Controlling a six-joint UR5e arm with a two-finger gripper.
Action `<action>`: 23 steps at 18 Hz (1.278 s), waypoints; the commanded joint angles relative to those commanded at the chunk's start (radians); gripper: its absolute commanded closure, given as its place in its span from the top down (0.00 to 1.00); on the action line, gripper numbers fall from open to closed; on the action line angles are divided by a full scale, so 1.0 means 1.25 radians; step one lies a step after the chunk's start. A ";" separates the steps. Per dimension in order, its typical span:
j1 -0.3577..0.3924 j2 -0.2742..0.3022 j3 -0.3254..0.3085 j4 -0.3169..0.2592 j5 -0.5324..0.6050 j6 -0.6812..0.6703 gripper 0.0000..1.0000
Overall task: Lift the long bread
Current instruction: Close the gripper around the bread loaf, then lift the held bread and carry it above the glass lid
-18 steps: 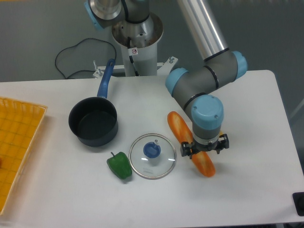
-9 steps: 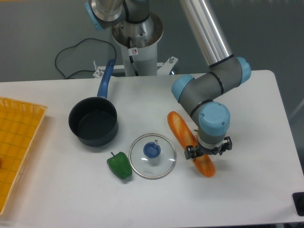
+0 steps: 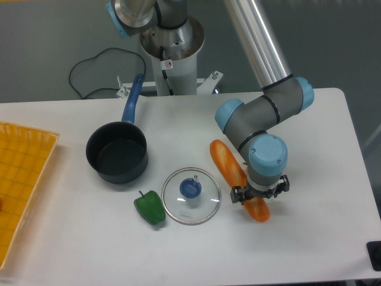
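1. The long bread, under the gripper, looks like smooth plastic with a slight sheen, orange-brown with paler golden patches.
2. The gripper is dark matt material; the wrist above it has grey matt housing and a glossy light-blue cap.
3. Just left of the gripper, the lid is clear glass with a metal rim and blue plastic knob.
4. Further left, the green pepper is glossy plastic.
5. The pot, up-left, is dark and matt.
6. The table is smooth matt white.

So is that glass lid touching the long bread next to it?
Apart. The fixed camera shows a strip of bare white table between the rim of the glass lid and the long bread.
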 joint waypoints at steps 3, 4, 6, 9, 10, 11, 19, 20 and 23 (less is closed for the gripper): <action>-0.002 -0.002 0.000 0.000 -0.001 0.000 0.92; -0.002 -0.005 0.000 0.000 -0.001 0.000 0.90; -0.005 -0.005 -0.001 0.000 -0.001 0.005 0.83; -0.006 -0.006 -0.002 0.000 -0.001 0.007 0.75; -0.006 -0.010 -0.004 0.001 -0.001 0.007 0.75; -0.006 -0.012 -0.004 0.001 -0.001 0.007 0.75; -0.005 0.002 -0.004 0.000 -0.004 0.026 0.59; -0.004 0.005 -0.005 0.000 -0.005 0.027 0.58; -0.007 0.005 -0.010 0.000 -0.002 0.027 0.37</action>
